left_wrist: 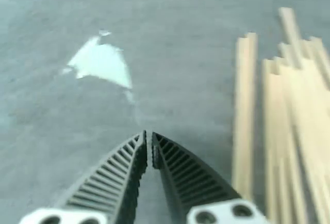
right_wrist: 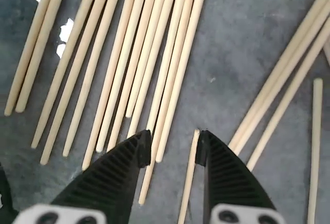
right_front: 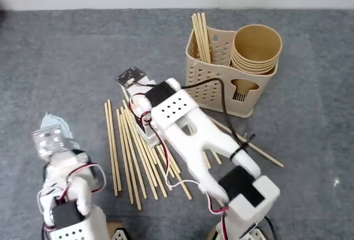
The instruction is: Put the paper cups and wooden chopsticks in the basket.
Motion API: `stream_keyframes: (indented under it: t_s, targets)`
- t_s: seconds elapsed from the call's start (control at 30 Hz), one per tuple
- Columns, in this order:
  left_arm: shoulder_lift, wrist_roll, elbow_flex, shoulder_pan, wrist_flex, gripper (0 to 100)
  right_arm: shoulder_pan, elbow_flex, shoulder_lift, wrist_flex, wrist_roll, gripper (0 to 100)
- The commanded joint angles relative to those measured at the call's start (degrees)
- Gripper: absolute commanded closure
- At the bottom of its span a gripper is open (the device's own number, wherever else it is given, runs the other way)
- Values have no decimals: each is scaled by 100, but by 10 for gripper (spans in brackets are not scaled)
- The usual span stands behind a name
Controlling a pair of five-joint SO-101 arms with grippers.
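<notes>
We find right end effector [right_wrist: 172, 149] straddling loose chopstick [right_wrist: 188, 177], jaws parted, gripping nothing; stick axis runs near-to-far. Left end effector [left_wrist: 149, 140] closed, empty, farther left.

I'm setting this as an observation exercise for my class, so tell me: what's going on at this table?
Two robot arms are tidying up. The paper cups sit stacked in the basket, with a few upright chopsticks in the next compartment. Many loose chopsticks lie on the mat. The right gripper hangs open over them; the left gripper is shut above bare mat.
</notes>
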Motion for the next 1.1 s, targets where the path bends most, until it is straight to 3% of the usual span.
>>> stream_keyframes:
  t_s: [0.0,0.1,0.57,1.07]
  targets:
    - [-105,35,-374,774,-114,985,101,-229,-602,356,-53,845]
    - [-105,35,-347,1046,-97,985,215,79,-963,382,-26,845]
    - [-105,62,-347,1064,193,985,215,2242,-3046,-998,0,845]
    - [-105,62,-374,1029,193,986,-207,1987,-3125,-1974,-9,844]
